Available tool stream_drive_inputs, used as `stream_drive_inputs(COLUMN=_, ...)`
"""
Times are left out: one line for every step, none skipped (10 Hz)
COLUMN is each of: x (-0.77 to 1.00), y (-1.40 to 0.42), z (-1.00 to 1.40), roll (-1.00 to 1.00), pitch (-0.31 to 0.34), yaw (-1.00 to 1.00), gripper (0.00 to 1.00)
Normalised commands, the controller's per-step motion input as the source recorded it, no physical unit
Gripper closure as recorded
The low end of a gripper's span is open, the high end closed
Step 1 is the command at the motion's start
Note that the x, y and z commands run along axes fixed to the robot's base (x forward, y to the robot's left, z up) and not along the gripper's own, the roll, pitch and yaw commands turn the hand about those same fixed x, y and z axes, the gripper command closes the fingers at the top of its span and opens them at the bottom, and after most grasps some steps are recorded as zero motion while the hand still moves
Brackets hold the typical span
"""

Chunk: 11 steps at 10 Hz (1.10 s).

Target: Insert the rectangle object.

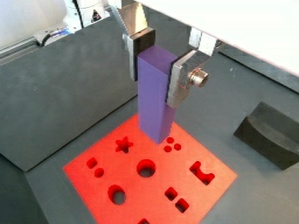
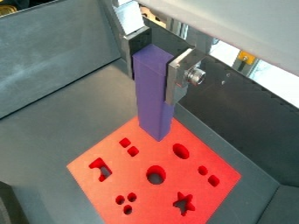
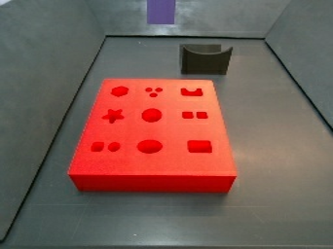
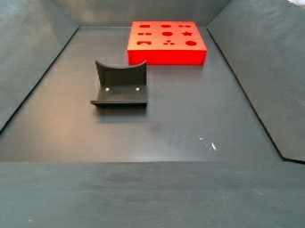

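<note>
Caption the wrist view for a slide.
Gripper holding the tall purple rectangular block upright above the flat red board of cut-out shapes.

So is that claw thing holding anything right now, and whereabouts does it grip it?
Yes. The gripper holds the purple rectangle object by its upper end, between the silver fingers, hanging above the red board.

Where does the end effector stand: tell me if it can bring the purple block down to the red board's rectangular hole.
Probably yes: the end effector holds the purple block upright above the red board, nothing between them.
</note>
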Motion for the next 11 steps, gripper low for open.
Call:
stream_drive_inputs(x=0.22, y=-0.30, z=-0.31, roll=0.06, pitch=-0.004, yaw=0.00, gripper=1.00)
stream_drive_inputs(x=0.44, y=-0.64, z=-0.41, roll=0.32, pitch=-0.043, yaw=0.00, gripper=1.00)
stream_drive_inputs(x=0.47, y=-0.62, z=-0.42, roll=0.28, pitch=-0.066, yaw=0.00, gripper=1.00)
stream_drive_inputs(x=0.52, y=-0.57, z=-0.45, roll=0.22, pitch=-0.099, yaw=0.00, gripper=1.00)
stream_drive_inputs(x=0.53, y=-0.52, z=-0.51, roll=0.19, pitch=-0.139, yaw=0.00, gripper=1.00)
stream_drive_inputs(x=0.55, y=-0.49, z=-0.50, roll=0.17, pitch=-0.131, yaw=0.00, gripper=1.00)
stream_drive_inputs(x=0.51, y=-0.39, z=-0.52, roll=0.10, pitch=-0.124, yaw=0.00, gripper=1.00)
stream_drive_inputs(x=0.37, y=-0.24, z=-0.55, roll=0.00, pitch=-0.116, yaw=0.00, gripper=1.00)
stream_drive_inputs(x=0.34, y=-0.21, z=-0.51, roll=0.00, pitch=-0.090, yaw=0.00, gripper=1.00)
stream_drive_inputs(x=0.33, y=-0.17, z=-0.45, roll=0.05, pitch=-0.057, yaw=0.00, gripper=1.00)
stream_drive_inputs(x=0.32, y=-0.17, z=-0.46, roll=0.07, pitch=-0.049, yaw=0.00, gripper=1.00)
